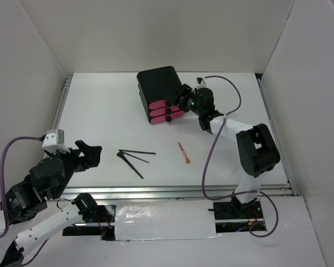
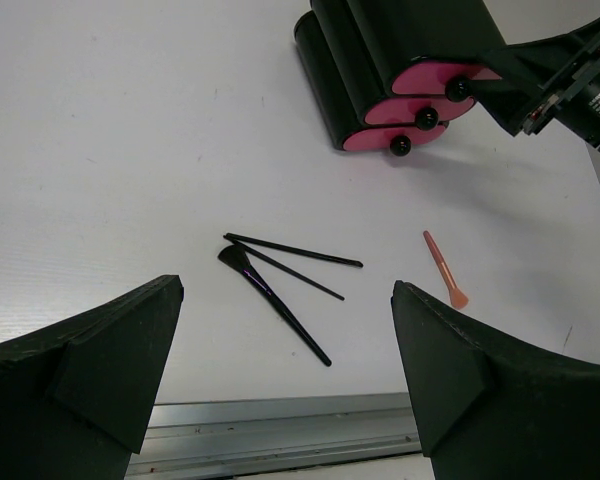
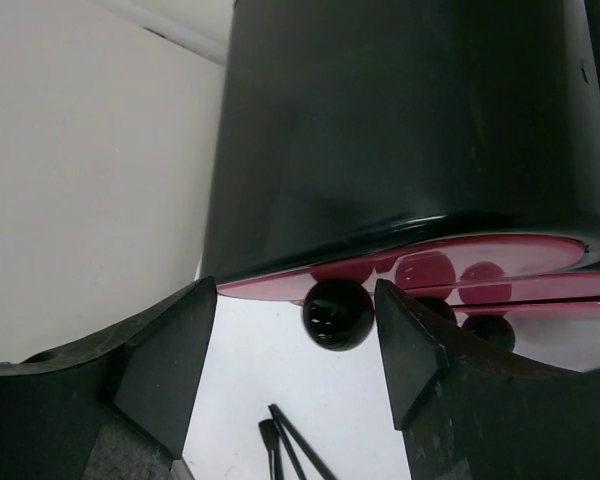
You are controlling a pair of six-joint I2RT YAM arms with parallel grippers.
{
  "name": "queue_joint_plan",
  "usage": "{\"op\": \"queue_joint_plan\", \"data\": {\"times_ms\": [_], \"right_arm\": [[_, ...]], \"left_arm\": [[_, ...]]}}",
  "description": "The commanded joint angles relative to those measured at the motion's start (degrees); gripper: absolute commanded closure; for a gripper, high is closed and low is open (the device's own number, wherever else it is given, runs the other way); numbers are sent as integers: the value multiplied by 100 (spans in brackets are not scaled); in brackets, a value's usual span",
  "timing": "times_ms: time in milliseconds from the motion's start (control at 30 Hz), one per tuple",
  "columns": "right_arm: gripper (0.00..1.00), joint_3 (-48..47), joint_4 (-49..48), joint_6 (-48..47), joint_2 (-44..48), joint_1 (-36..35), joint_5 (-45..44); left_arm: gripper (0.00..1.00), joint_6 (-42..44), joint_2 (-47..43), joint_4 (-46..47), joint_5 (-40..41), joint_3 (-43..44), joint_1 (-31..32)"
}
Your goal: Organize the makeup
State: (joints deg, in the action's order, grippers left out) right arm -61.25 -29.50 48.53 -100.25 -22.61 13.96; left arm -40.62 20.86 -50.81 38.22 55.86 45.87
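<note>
Three thin black brushes (image 1: 134, 157) lie fanned out at the table's front centre, also in the left wrist view (image 2: 280, 288). An orange-pink stick (image 1: 183, 152) lies to their right (image 2: 444, 268). My left gripper (image 1: 94, 154) is open and empty, left of the brushes and above the table edge (image 2: 285, 295). My right gripper (image 1: 179, 99) is open at the front of the black chest (image 1: 158, 88). Its fingers straddle one black drawer knob (image 3: 337, 312) without closing on it (image 3: 295, 292). The compact, tube, bottle and jar are out of view.
The chest has three pink drawer fronts (image 2: 420, 95), all shut, each with a black knob. White walls enclose the table on three sides. A metal rail (image 2: 280, 430) runs along the near edge. The right arm's purple cable (image 1: 211, 161) loops over the right side.
</note>
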Motion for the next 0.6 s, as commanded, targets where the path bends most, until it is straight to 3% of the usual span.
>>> {"op": "queue_joint_plan", "data": {"times_ms": [0,333,567], "right_arm": [[28,-247,199,-37,-223,20,134],[41,26,-83,-10,-214,29,186],[65,-370,269,-107,-417,29,265]], "left_arm": [[1,46,32,176,28,13,28],[0,63,58,176,28,13,28],[1,45,32,176,46,13,28]]}}
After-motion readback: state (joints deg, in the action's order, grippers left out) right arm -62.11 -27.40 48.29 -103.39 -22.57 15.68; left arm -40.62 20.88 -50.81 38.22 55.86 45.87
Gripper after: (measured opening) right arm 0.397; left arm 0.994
